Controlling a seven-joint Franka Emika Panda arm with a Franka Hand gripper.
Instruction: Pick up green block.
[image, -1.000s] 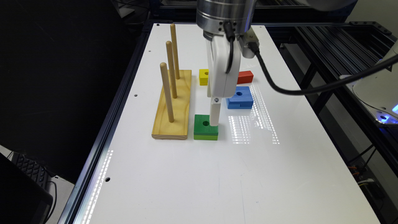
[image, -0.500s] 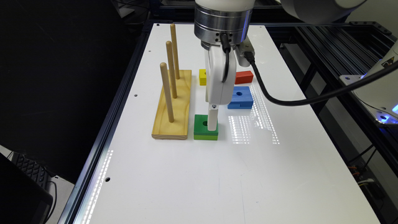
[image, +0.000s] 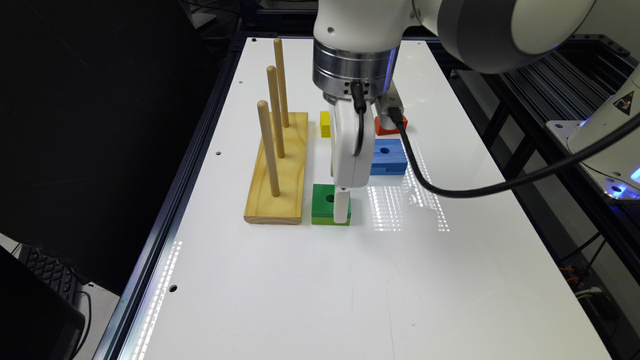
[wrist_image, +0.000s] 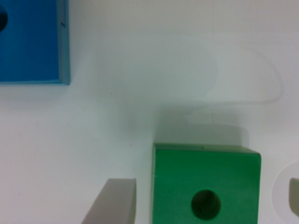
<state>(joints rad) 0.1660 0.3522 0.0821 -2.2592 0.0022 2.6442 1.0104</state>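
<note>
Contact had not been made: the green block lay flat on the white table, just beside the wooden peg base and apart from the blue block. The gripper stood low around it, fingers spread, one on each side with gaps showing. Closing and lifting remained to be done.

Green block sits just beside the peg board, claw straddling it.
</note>
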